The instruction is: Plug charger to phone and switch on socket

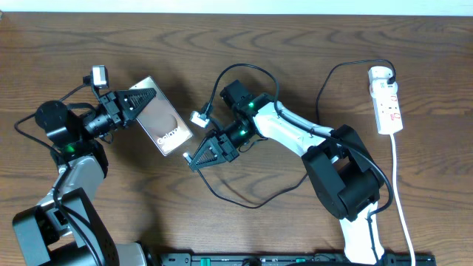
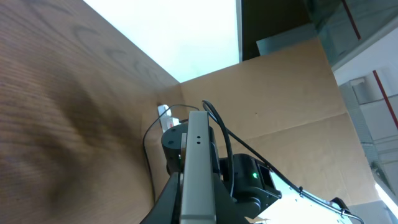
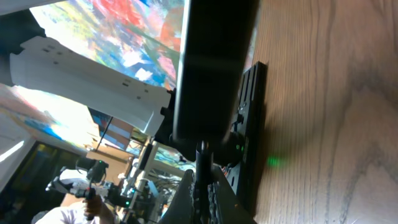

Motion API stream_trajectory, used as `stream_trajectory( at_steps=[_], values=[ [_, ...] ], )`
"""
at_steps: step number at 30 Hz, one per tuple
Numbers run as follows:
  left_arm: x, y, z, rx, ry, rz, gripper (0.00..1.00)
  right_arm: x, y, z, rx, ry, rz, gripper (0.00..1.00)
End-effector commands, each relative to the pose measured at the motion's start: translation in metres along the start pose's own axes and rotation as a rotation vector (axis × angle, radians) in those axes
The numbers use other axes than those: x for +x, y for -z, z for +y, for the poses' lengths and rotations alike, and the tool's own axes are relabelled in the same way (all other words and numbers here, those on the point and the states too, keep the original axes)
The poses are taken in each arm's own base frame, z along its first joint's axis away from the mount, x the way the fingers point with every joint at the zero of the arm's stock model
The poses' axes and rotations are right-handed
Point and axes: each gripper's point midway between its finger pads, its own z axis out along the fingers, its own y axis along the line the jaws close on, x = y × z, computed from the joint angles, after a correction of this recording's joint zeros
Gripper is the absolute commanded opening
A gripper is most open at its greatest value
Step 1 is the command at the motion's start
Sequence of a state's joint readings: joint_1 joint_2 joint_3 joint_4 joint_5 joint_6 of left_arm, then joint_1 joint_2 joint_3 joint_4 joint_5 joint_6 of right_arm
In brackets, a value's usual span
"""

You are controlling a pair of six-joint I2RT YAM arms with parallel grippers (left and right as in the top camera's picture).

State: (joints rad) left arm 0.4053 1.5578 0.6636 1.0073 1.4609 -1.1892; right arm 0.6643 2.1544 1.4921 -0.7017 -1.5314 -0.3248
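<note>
We clamp the phone (image 1: 164, 122) by its far-left end in our left gripper (image 1: 150, 97), while our right gripper (image 1: 194, 160) pinches the charger (image 1: 255, 206) near it.

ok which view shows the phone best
Overhead: the phone shows its face with white lettering, one end in the left gripper. Left wrist sees only its pale edge; right wrist a blurred dark slab, probably it.
</note>
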Motion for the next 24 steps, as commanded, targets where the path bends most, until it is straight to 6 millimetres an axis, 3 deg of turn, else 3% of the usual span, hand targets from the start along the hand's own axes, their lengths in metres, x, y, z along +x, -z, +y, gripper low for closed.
stream_trajectory(
  at_steps=[1,24],
  values=[
    [-0.0075,-0.0008,-0.0102,0.003,-0.04,-0.007,0.07,-0.0029,-0.0017,0.0024,-0.032,-0.037,-0.006,0.01],
    [-0.0061,-0.0008,-0.0044,-0.007,-0.067,-0.007,0.07,-0.0078,-0.0016,0.0047,-0.032,-0.016,-0.007,0.01]
  ],
)
